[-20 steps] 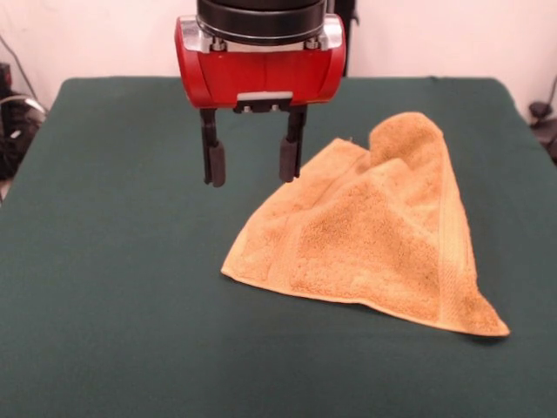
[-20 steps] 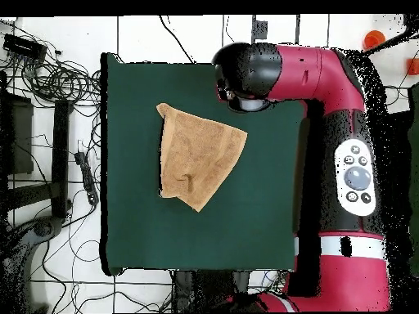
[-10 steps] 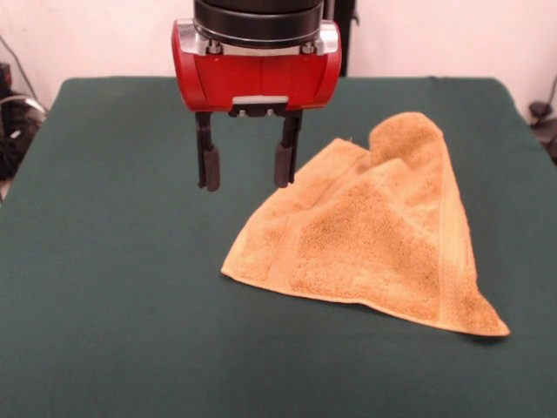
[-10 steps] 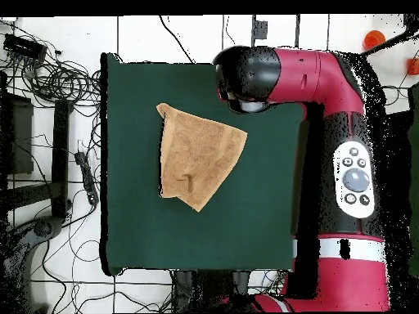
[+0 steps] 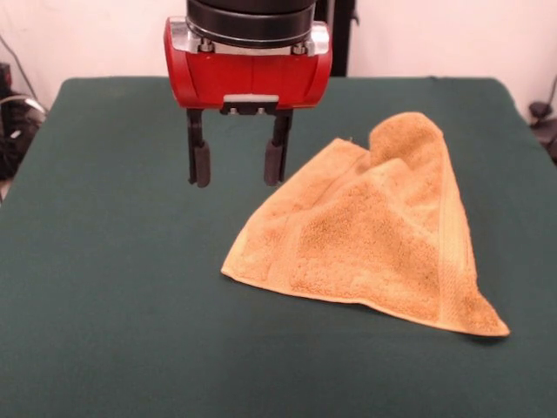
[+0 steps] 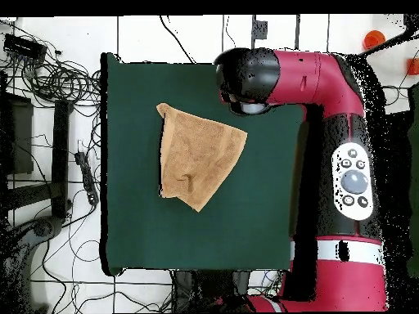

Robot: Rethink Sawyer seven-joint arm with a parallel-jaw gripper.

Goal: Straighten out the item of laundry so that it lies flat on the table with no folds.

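the gripper (image 5: 237, 165) hangs above the table (image 5: 113, 287) with its two fingers (image 5: 201, 164) spread wide and nothing between them, clear of the cloth. nearest the front camera, the towel (image 5: 374, 239) lies right of the gripper in a rough triangle, one pointed corner at the front right, a woven band along its right edge. its far part rises in a rounded hump, folded over.
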